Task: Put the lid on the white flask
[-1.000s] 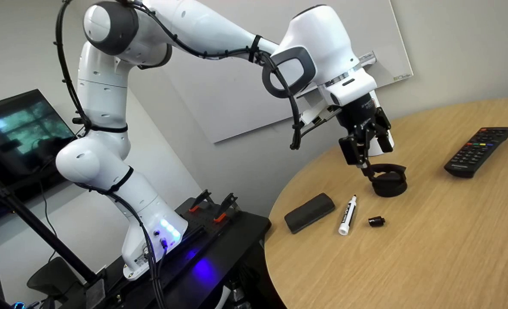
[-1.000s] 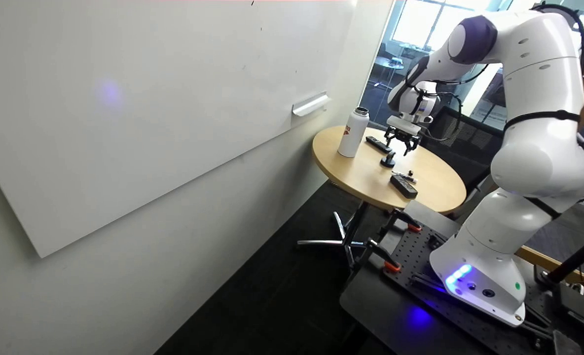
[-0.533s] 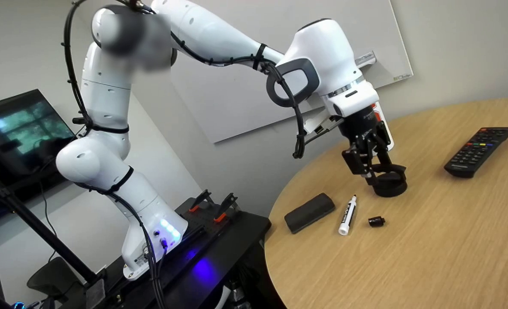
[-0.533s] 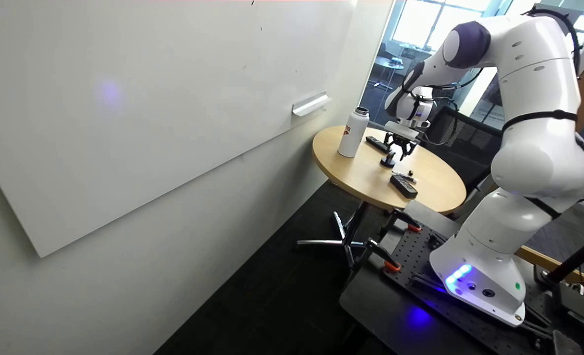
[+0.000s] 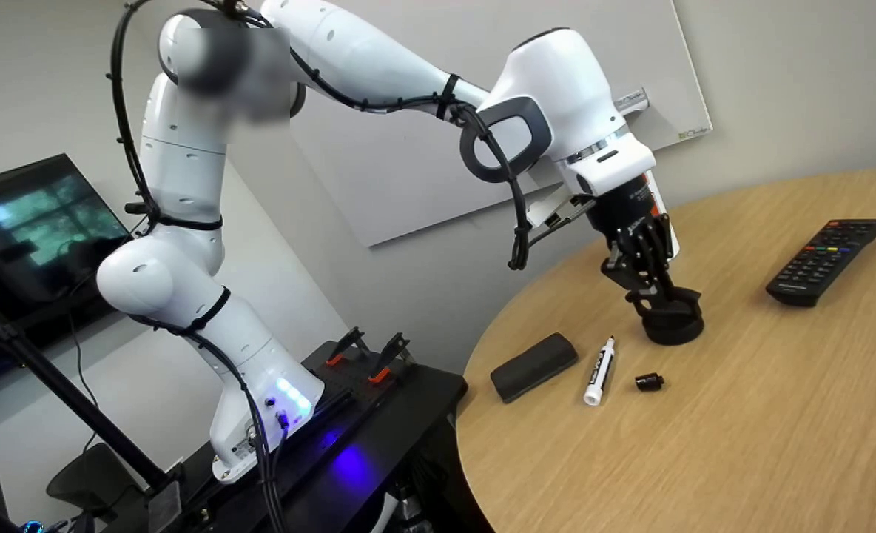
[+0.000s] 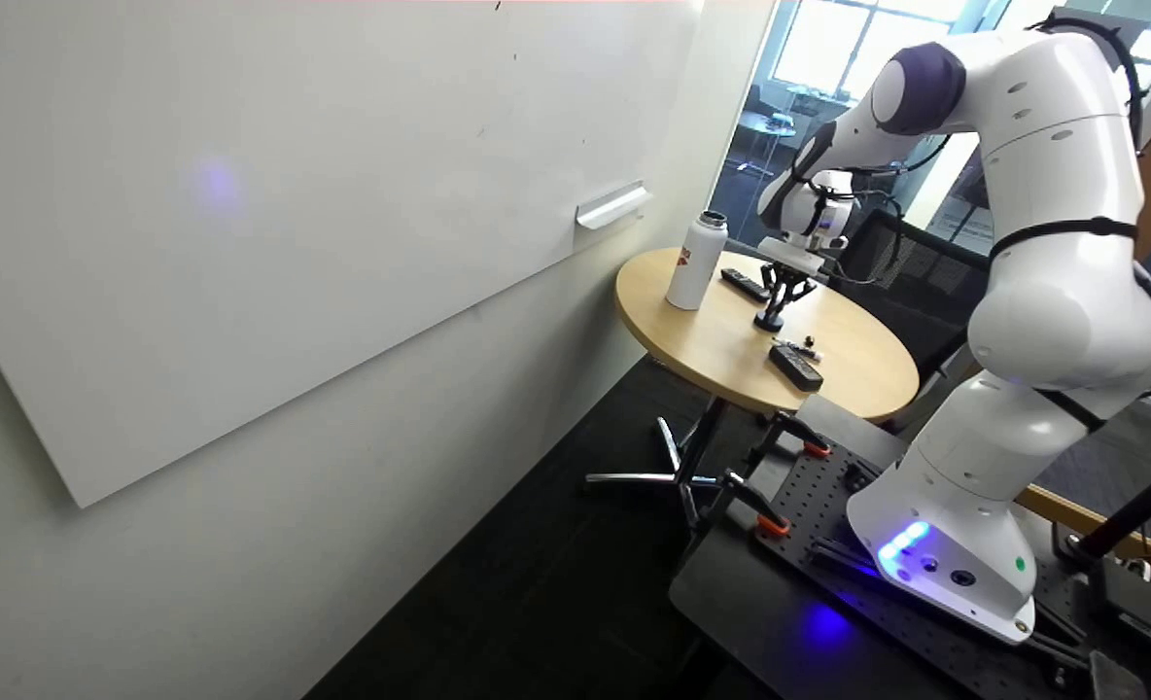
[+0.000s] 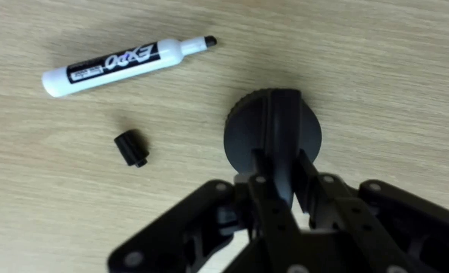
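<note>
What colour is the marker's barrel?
White barrel with a black label; clearest in the wrist view.

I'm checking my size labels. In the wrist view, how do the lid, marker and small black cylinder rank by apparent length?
1. Marker, the longest.
2. Lid, partly hidden by the claw.
3. Small black cylinder, plainly shortest.

EXPO marker (image 7: 112, 69), sml blk cap (image 7: 131, 147), remote (image 5: 825, 262) & blk block (image 5: 534, 368) on tbl (image 5: 763, 429).
</note>
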